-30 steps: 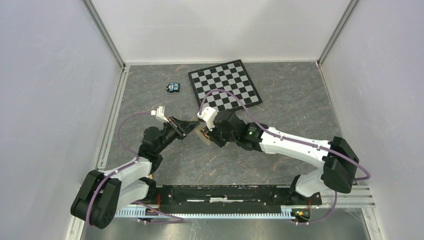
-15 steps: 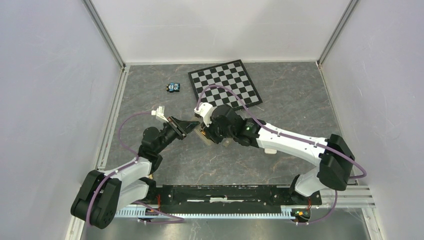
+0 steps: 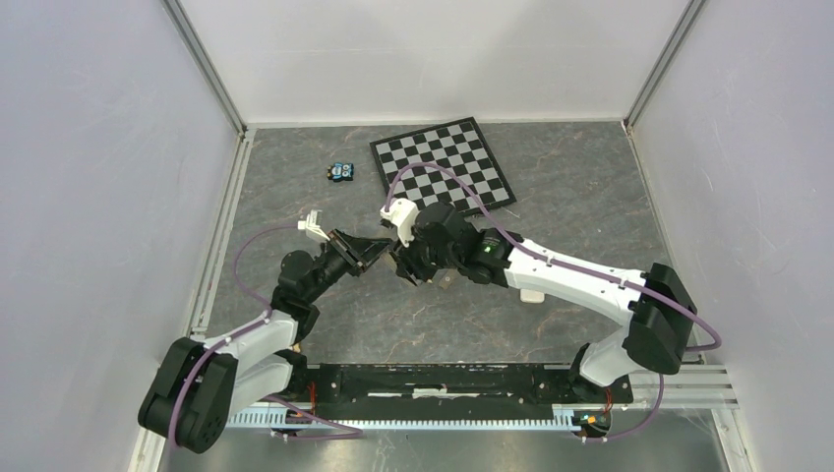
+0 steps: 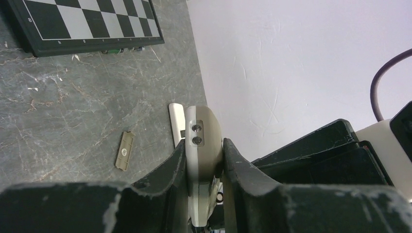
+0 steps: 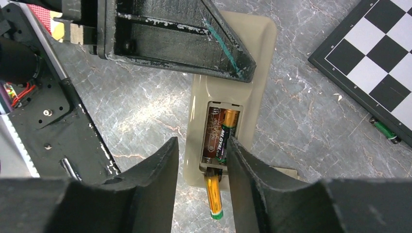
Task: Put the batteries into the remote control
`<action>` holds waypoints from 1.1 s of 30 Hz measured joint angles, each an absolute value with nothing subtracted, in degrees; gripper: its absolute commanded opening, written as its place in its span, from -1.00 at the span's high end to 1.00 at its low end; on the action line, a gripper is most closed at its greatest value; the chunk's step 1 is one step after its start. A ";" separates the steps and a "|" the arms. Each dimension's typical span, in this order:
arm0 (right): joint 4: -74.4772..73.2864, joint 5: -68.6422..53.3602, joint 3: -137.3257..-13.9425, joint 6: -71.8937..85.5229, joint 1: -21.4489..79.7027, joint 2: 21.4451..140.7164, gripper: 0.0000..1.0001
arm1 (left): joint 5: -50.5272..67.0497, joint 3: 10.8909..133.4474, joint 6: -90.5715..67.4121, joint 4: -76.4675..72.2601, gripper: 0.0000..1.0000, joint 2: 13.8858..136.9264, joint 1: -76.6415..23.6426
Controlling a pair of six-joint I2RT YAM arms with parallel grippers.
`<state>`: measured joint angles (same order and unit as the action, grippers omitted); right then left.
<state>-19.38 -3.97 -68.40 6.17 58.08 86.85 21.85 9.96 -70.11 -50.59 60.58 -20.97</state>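
Observation:
My left gripper [image 4: 204, 144] is shut on the remote control [image 4: 206, 121] and holds it on edge above the table. In the right wrist view the remote's tan back [image 5: 257, 43] faces the camera with its compartment open. One battery [image 5: 225, 133] lies in the right-hand slot. A second, gold battery [image 5: 213, 191] has its dark end at the compartment's lower edge and sticks out past the remote's end. My right gripper [image 5: 201, 143] is open, its fingers either side of that battery without touching it. In the top view the grippers [image 3: 379, 246] [image 3: 405, 267] meet mid-table.
A tan battery cover [image 4: 124, 150] and a plain white slab [image 4: 176, 121] lie on the grey table beneath the arms. A chessboard [image 3: 443, 165] lies at the back, with a small green cylinder [image 5: 386, 131] at its edge. A small blue object [image 3: 341, 171] sits to its left.
My right gripper and forearm have shifted a little to the left, closer over the remote. The left arm has stayed where it was, still gripping the remote.

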 measured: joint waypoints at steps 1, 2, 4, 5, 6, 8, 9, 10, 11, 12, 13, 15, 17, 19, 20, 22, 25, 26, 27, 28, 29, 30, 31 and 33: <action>-19.38 -4.12 -68.40 6.35 58.02 86.70 0.06 | 21.65 9.96 -70.50 -50.48 0.96 60.47 -20.99; -19.38 -4.36 -68.40 6.57 57.95 86.46 0.06 | 21.54 9.96 -70.87 -50.33 0.96 60.25 -20.99; -19.38 -4.62 -68.40 7.16 57.65 85.93 0.07 | 21.47 10.00 -71.35 -50.11 0.96 59.57 -20.99; -19.31 -4.82 -68.40 7.53 57.43 85.65 0.07 | 21.21 10.04 -71.55 -49.89 0.96 59.24 -20.99; -19.14 -4.93 -68.40 7.75 57.23 85.54 0.07 | 20.97 10.13 -71.70 -49.58 0.96 58.94 -20.99; -18.72 -4.84 -68.38 8.16 56.90 85.43 0.04 | 20.34 10.35 -71.70 -48.75 0.96 58.54 -20.99; -18.44 -4.47 -68.29 8.40 56.73 85.38 -0.02 | 19.70 10.55 -71.57 -47.77 0.96 58.33 -21.02; -17.87 -3.77 -67.94 8.78 56.49 85.27 -0.12 | 19.31 10.87 -71.18 -46.37 0.96 58.04 -21.02; -17.54 -2.85 -67.44 9.15 56.18 85.03 -0.21 | 18.74 11.16 -70.43 -44.82 0.96 57.71 -21.02; -17.19 -1.74 -66.67 9.47 55.94 84.71 -0.30 | 18.15 11.44 -69.67 -43.40 0.96 57.43 -21.04; -16.99 -0.73 -65.87 9.69 55.77 84.27 -0.38 | 17.50 11.88 -68.47 -41.34 0.96 57.01 -21.04; -16.34 2.68 -62.39 10.81 55.37 82.15 -0.49 | 15.99 12.73 -65.91 -37.19 0.96 56.25 -21.04; -16.45 5.76 -58.89 11.57 55.07 79.68 -0.57 | 14.44 13.58 -63.29 -32.88 0.96 55.42 -21.02; -16.97 8.95 -54.70 12.56 54.70 76.69 -0.58 | 13.08 14.31 -60.99 -29.23 0.96 54.52 -21.04; -17.58 10.59 -52.42 13.30 54.52 75.22 -0.58 | 12.51 14.61 -59.96 -27.75 0.96 54.13 -21.04; -19.44 13.17 -48.77 15.14 54.19 73.36 -0.56 | 11.84 15.20 -58.46 -25.32 0.96 53.60 -21.04; -24.05 16.27 -43.99 19.05 53.82 71.59 -0.51 | 11.03 15.70 -56.64 -22.70 0.96 53.17 -21.04; -26.28 17.26 -42.57 20.82 53.67 71.07 -0.51 | 10.79 15.77 -56.12 -22.13 0.96 53.10 -21.04; -28.75 18.24 -41.28 22.83 53.47 70.50 -0.51 | 10.61 15.88 -55.77 -21.58 0.96 53.10 -21.04; -31.75 19.07 -39.90 25.08 53.41 69.71 -0.53 | 10.52 15.94 -55.42 -21.12 0.96 53.08 -21.04; -34.00 19.68 -38.85 26.89 53.30 68.86 -0.57 | 10.44 15.99 -55.00 -20.71 0.96 53.08 -21.04; -36.56 19.90 -37.67 29.02 53.12 67.51 -0.64 | 10.33 16.03 -54.74 -20.38 0.96 53.08 -21.04; -38.41 20.01 -36.88 30.61 53.10 66.19 -0.65 | 10.15 16.03 -54.43 -19.99 0.96 53.08 -21.04; -41.30 19.57 -35.40 33.82 52.88 63.05 -0.63 | 9.89 16.03 -54.13 -19.38 0.96 53.08 -21.04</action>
<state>-41.30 19.57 -35.40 33.82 52.88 63.05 9.89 16.03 -54.13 -19.38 53.08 -21.04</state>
